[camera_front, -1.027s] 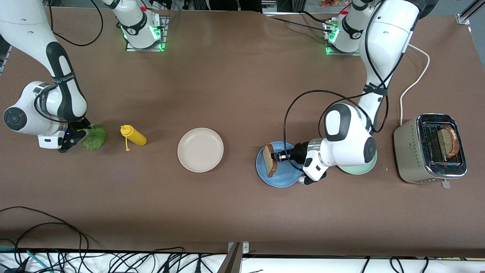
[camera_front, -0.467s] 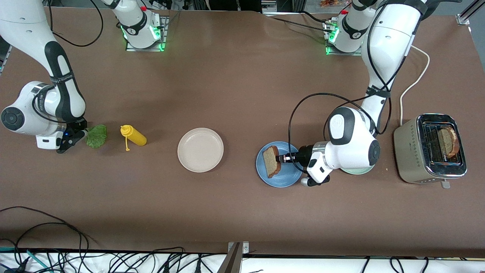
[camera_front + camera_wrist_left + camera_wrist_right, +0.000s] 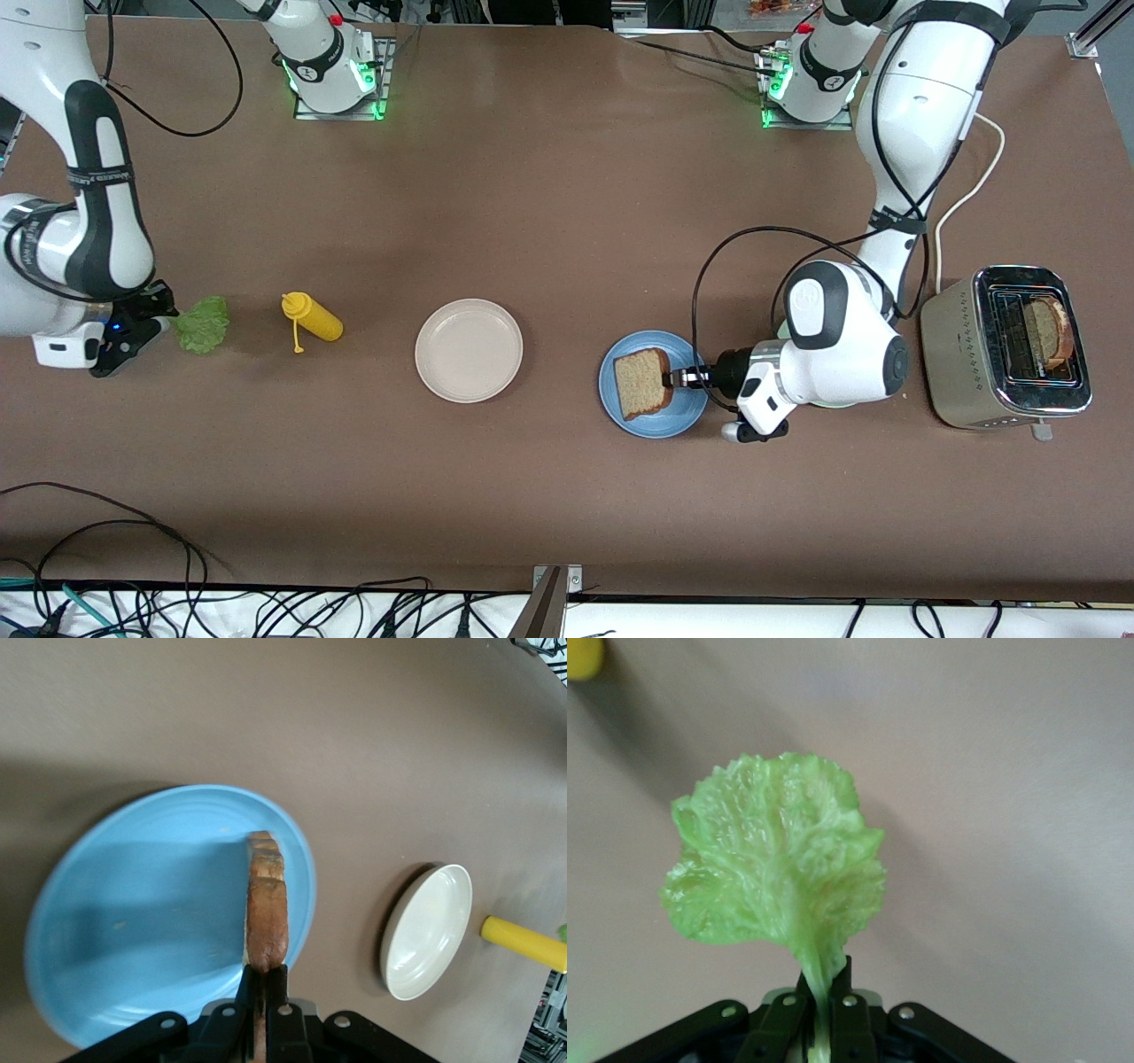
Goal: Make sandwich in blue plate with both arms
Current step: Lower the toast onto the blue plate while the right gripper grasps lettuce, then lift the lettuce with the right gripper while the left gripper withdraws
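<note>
My left gripper (image 3: 675, 378) is shut on one edge of a brown bread slice (image 3: 643, 382) and holds it low over the blue plate (image 3: 680, 418). In the left wrist view the slice (image 3: 267, 912) shows edge-on above the plate (image 3: 142, 930), clamped at the gripper (image 3: 264, 979). My right gripper (image 3: 166, 315) is shut on the stem of the green lettuce leaf (image 3: 202, 324) and holds it well above the table at the right arm's end. The right wrist view shows the leaf (image 3: 775, 868) hanging from the gripper (image 3: 826, 979). A second bread slice (image 3: 1050, 331) stands in the toaster (image 3: 966, 363).
A yellow squeeze bottle (image 3: 312, 317) lies beside the lettuce. A beige-white plate (image 3: 469, 350) sits mid-table and also shows in the left wrist view (image 3: 428, 933). A mint-green plate (image 3: 824, 403) is mostly hidden under the left arm. The toaster's white cord (image 3: 970, 182) runs toward the left arm's base.
My left gripper has drawn back toward the toaster and tipped the bread from upright to a steep slant over the blue plate. My right gripper has moved the lettuce away from the yellow bottle.
</note>
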Motion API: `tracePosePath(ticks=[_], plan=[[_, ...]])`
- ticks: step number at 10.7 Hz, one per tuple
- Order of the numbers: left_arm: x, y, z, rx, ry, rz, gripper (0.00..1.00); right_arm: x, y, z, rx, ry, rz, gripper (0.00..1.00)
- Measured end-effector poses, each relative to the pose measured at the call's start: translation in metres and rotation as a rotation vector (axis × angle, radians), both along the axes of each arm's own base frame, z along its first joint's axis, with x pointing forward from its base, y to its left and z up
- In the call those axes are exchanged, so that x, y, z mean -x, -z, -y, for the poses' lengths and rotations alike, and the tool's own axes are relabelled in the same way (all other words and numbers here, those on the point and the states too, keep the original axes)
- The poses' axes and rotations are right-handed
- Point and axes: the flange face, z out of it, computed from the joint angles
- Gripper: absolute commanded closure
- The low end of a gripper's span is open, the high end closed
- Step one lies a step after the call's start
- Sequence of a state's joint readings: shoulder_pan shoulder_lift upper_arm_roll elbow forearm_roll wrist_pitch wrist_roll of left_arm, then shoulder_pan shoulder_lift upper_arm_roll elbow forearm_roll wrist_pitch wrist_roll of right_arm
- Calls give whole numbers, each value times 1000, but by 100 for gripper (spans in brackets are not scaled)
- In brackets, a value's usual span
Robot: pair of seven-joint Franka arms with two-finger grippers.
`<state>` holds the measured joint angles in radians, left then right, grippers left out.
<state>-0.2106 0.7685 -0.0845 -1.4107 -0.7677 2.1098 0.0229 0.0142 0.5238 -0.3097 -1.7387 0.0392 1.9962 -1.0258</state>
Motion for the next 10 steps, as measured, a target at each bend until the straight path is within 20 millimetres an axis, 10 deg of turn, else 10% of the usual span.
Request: tracePosePath(ticks=[4, 10], plan=[[-8, 20, -34, 1, 29, 39, 100, -21, -50, -10, -55, 21, -2, 100], [-3, 49, -33, -6, 42, 16, 100, -36, -94, -37, -61, 59, -8, 100]])
